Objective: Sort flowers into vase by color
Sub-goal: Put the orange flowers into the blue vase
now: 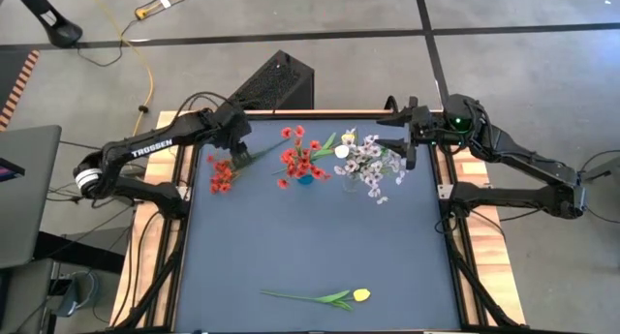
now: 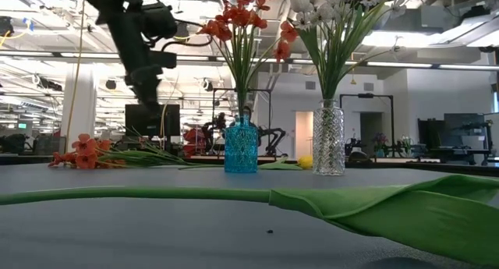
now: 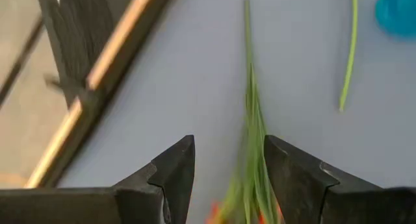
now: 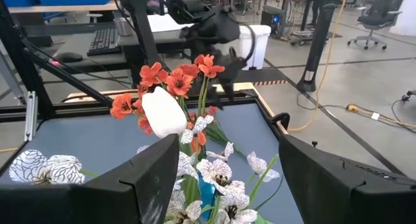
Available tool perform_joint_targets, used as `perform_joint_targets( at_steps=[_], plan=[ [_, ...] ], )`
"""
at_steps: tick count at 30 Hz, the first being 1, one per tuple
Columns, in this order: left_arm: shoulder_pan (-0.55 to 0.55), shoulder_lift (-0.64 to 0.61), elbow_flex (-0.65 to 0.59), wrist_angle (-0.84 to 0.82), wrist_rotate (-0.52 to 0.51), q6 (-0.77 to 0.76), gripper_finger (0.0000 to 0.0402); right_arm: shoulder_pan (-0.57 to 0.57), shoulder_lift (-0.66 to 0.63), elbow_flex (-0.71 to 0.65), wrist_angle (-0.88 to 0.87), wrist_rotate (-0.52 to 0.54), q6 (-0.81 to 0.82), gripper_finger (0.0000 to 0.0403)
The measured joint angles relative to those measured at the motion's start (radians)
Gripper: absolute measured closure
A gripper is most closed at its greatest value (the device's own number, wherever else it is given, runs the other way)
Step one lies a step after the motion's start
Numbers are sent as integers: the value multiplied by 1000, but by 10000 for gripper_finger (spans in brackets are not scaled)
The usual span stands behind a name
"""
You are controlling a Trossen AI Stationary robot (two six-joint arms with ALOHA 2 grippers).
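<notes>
The left gripper [image 1: 239, 140] hangs over the far left part of the table [image 1: 320, 237] with its fingers [image 3: 175, 172] spread apart, and between them runs the green stem of a loose red flower [image 1: 225, 169] that lies flat on the table, its blossoms toward the left edge; whether the fingers touch the stem cannot be told. Just to the right of that stem stands a blue vase [image 2: 241, 146] holding a bunch of red flowers [image 1: 302, 160], and beside it a clear glass vase [image 2: 328, 138] holds white and pale pink flowers [image 1: 371, 165] along with a white tulip [image 4: 164, 112]. The right gripper [image 1: 405, 140] hovers at the far right of the table, just beside the glass vase's blossoms, its fingers wide open and holding nothing. Well apart from all this, a yellow tulip [image 1: 360, 295] lies on its side near the front edge of the table.
</notes>
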Motion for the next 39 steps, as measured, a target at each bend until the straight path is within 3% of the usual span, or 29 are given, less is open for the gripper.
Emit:
perform_joint_targets(
  at_steps=[4, 11, 20, 27, 31, 36, 39],
  plan=[
    [42, 16, -23, 161, 69, -3, 229, 0, 5, 0, 4, 0, 0, 111],
    [106, 186, -24, 231, 191, -11, 229, 0, 49, 0, 17, -1, 25, 111],
    [106, 440, -15, 248, 204, 22, 229, 0, 97, 0, 23, -1, 26, 111],
    [107, 493, -8, 237, 212, 50, 232, 0, 87, 0, 40, -3, 22, 111],
    [105, 477, 18, 176, 219, 61, 275, 0, 69, 11, 25, -5, 23, 111],
    [90, 435, 39, 83, 220, 67, 385, 0, 17, 59, 24, -5, 34, 111],
    [78, 373, 48, 81, 215, 66, 395, 0, -18, 84, 21, -4, 35, 111]
  ],
)
